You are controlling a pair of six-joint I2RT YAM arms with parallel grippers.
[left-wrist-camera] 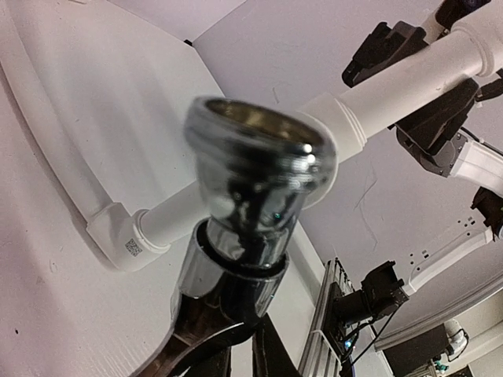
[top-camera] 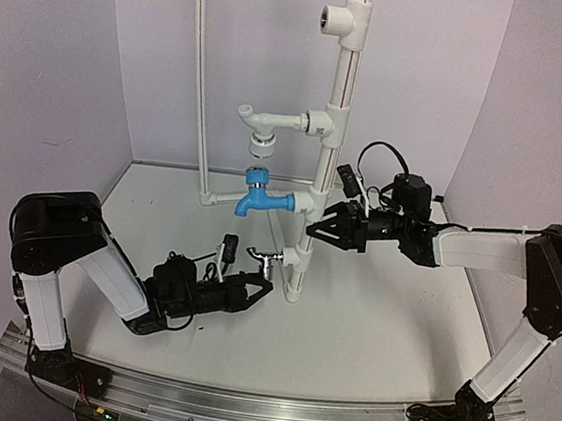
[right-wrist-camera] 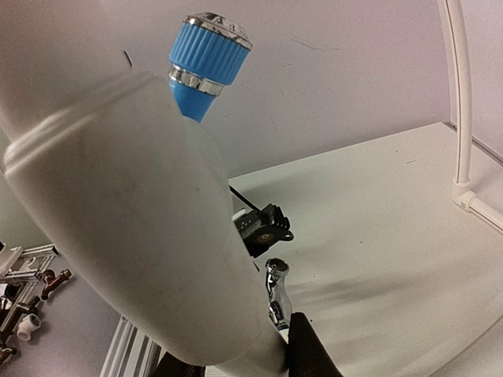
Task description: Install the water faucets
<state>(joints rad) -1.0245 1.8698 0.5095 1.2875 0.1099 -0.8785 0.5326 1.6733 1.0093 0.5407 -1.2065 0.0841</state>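
Note:
The silver water faucet [top-camera: 265,260] stands at the lowest tee [top-camera: 296,263] of the upright white pipe [top-camera: 339,96]; where the two meet is hidden. My left gripper [top-camera: 264,287] reaches it from the left. In the left wrist view the faucet [left-wrist-camera: 253,177] fills the centre with its round mouth facing the camera, and the left gripper [left-wrist-camera: 247,318] is shut on its lower body. My right gripper [top-camera: 317,225] is shut on the white pipe [right-wrist-camera: 134,228] from the right, just below the blue tap [top-camera: 260,198]. The right wrist view also shows the faucet [right-wrist-camera: 277,292] low beside the pipe.
A white tap [top-camera: 269,129] hangs from the pipe above the blue tap [right-wrist-camera: 206,59]. A thin white pipe [top-camera: 202,82] rises at the back left, joined by an elbow [left-wrist-camera: 118,243] at the floor. Purple walls enclose the table [top-camera: 399,334]; an aluminium rail [top-camera: 240,407] runs along the near edge.

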